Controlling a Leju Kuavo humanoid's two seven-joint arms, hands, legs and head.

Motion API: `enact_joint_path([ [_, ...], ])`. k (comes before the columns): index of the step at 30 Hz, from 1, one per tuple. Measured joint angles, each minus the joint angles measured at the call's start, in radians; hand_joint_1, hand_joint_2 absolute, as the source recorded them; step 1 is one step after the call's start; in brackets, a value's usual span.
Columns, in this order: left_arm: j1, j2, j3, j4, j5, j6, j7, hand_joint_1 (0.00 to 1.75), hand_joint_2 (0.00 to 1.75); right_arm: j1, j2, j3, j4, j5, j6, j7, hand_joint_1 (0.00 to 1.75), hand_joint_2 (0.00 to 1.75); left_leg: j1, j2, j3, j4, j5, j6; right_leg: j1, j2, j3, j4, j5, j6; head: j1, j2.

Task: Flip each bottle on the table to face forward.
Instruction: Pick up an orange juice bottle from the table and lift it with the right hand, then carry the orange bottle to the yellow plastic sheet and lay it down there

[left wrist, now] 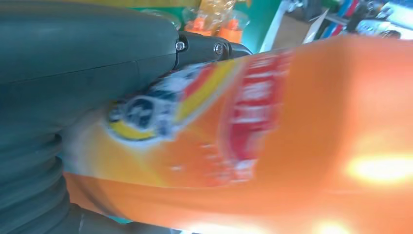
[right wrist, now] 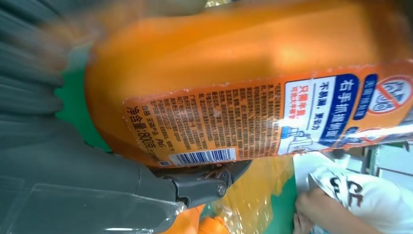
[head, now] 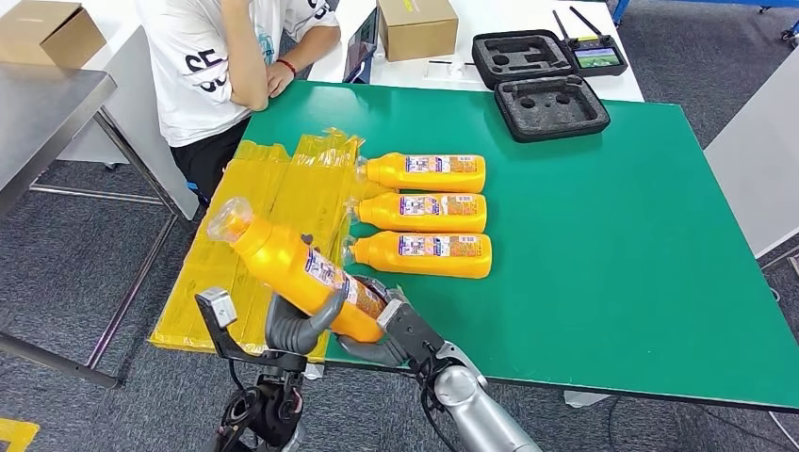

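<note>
Orange plastic bottle with printed label [head: 300, 268] is lifted above the green table's [head: 612, 245] near-left corner, gripped by the right hand [head: 388, 331] around its base — long axis tilted, cap toward 10 o'clock, barcode side facing the right wrist view.
</note>
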Motion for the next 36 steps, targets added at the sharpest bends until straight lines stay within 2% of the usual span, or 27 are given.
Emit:
enact_joint_path([
  [10, 0.094, -0.004, 0.043, -0.09, 0.074, -0.037, -0.004, 0.0, 1.75, 0.003, 0.0, 0.013, 0.039, 0.042, 0.017, 0.01, 1.75, 1.75, 0.0, 0.0, 0.0, 0.0, 0.0, 0.0, 0.0, 0.0, -0.001, 0.0, 0.0, 0.0, 0.0, 0.0],
  [11, 0.099, -0.005, 0.045, -0.096, 0.076, -0.039, -0.004, 0.09, 1.75, 0.003, 0.0, 0.014, 0.041, 0.043, 0.017, 0.01, 1.75, 1.75, 0.0, 0.0, 0.0, 0.0, 0.0, 0.0, 0.0, 0.0, -0.001, 0.0, 0.0, 0.0, 0.0, 0.0],
  [14, 0.106, -0.007, 0.052, -0.107, 0.079, -0.043, -0.003, 1.39, 1.75, 0.003, 0.0, 0.015, 0.048, 0.044, 0.018, 0.011, 1.75, 1.75, 0.0, 0.0, 0.0, 0.0, 0.0, 0.0, 0.0, 0.0, -0.001, 0.0, 0.0, 0.0, 0.0, 0.0],
  [15, 0.109, -0.008, 0.054, -0.11, 0.078, -0.045, -0.003, 1.74, 1.75, 0.003, 0.0, 0.016, 0.05, 0.044, 0.018, 0.012, 1.75, 1.75, 0.0, 0.0, 0.0, 0.0, 0.0, 0.0, 0.0, 0.0, -0.001, 0.0, 0.0, 0.0, 0.0, 0.0],
  [22, 0.134, -0.008, 0.047, -0.139, -0.023, -0.038, -0.002, 1.75, 1.75, 0.011, 0.0, 0.016, 0.054, 0.041, 0.018, 0.012, 1.75, 1.75, 0.0, 0.0, 0.0, 0.0, 0.0, 0.0, 0.0, 0.0, -0.001, 0.0, 0.0, 0.0, 0.0, 0.0],
  [27, 0.139, -0.008, 0.044, -0.144, -0.035, -0.034, -0.003, 1.75, 1.75, 0.013, 0.0, 0.016, 0.054, 0.04, 0.018, 0.012, 1.75, 1.75, 0.0, 0.0, 0.0, 0.0, 0.0, 0.0, 0.0, 0.0, -0.001, 0.0, 0.0, 0.0, 0.0, 0.0],
  [34, 0.133, -0.006, 0.021, -0.153, -0.129, 0.006, -0.023, 1.75, 1.75, 0.018, 0.0, 0.02, 0.043, -0.002, 0.009, -0.002, 1.75, 1.75, 0.0, 0.0, 0.0, 0.0, 0.0, 0.0, 0.0, 0.0, -0.001, 0.0, 0.0, 0.0, 0.0, 0.0],
  [35, 0.128, -0.005, 0.017, -0.153, -0.133, 0.01, -0.025, 1.75, 1.75, 0.019, 0.001, 0.021, 0.038, -0.011, 0.006, -0.006, 1.63, 1.75, 0.0, 0.0, 0.0, 0.0, 0.0, 0.0, 0.0, 0.0, 0.0, 0.0, 0.0, 0.0, 0.0, 0.0],
  [36, 0.121, -0.005, 0.013, -0.153, -0.136, 0.014, -0.026, 1.75, 1.75, 0.019, 0.001, 0.021, 0.032, -0.02, 0.002, -0.009, 1.26, 1.75, 0.0, 0.0, 0.0, 0.0, 0.0, 0.0, 0.0, 0.0, 0.0, 0.0, 0.0, 0.0, 0.0, 0.0],
])
